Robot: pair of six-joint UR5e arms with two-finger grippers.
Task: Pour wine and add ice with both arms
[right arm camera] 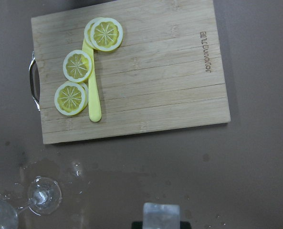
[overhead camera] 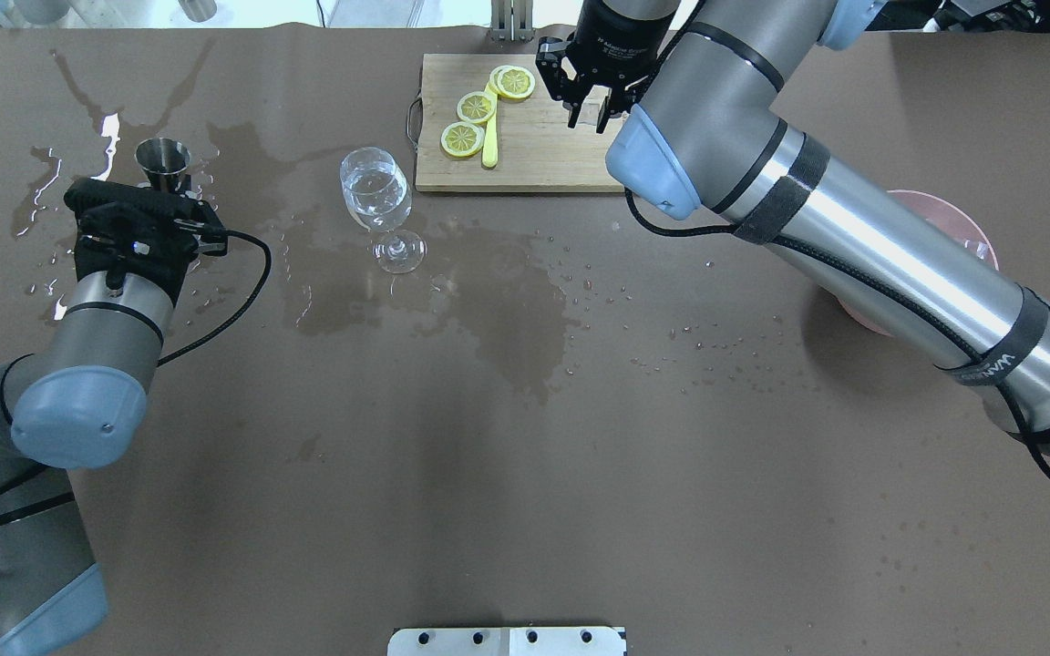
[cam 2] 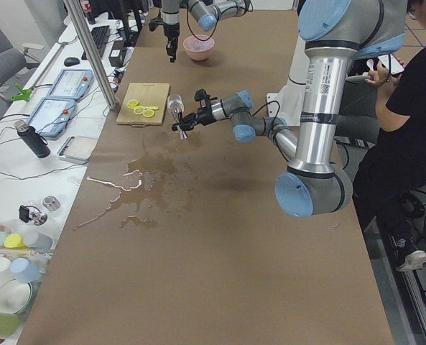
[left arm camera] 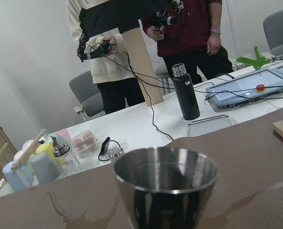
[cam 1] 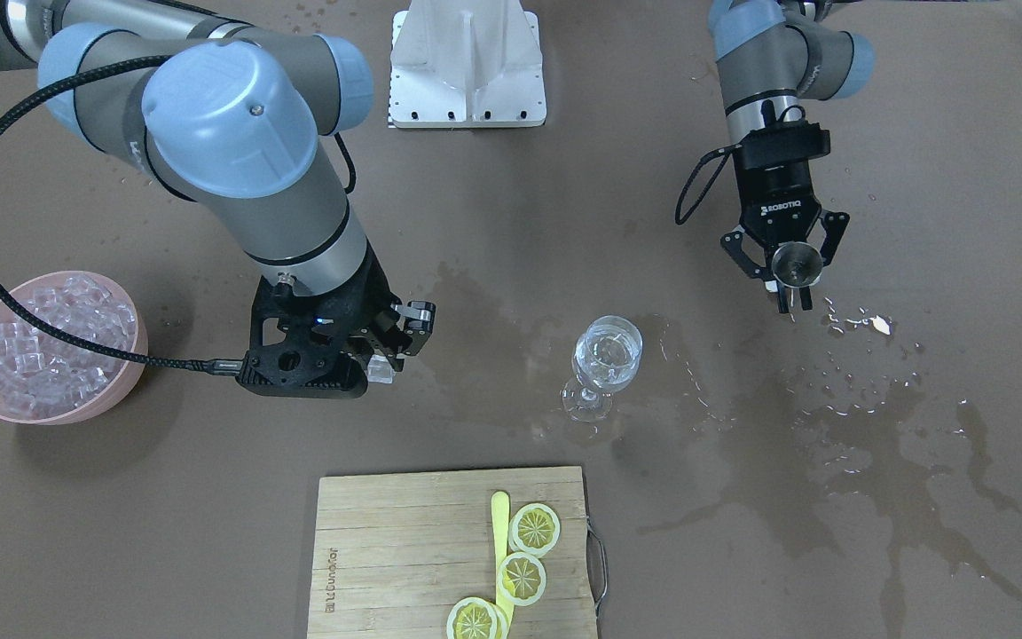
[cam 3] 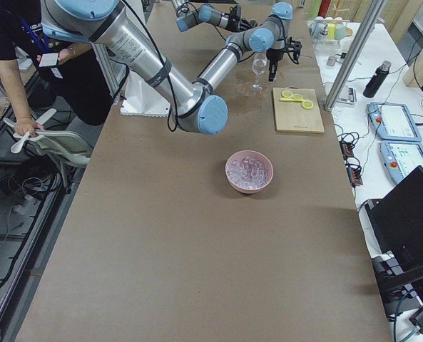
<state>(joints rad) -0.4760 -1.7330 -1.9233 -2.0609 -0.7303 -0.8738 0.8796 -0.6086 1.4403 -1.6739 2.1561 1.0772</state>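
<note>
We find the right gripper [cam 1: 380, 362] fingers closed on one ice cube [right arm camera: 161, 215], above the worktop [cam 1: 209, 532] between pink bowl [cam 1: 76, 413] and wine glass [cam 1: 606, 353]. We judge it hard, wet, slippery: grip flat faces squarely. Left gripper [cam 1: 793, 271] fingers clamp the jigger [overhead camera: 163, 160].

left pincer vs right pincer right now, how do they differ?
Left pincer holds an upright steel jigger; right pincer holds one ice cube. Left pincer is by the spilled puddle; right pincer hangs near the cutting board. Both are shut on a load.
</note>
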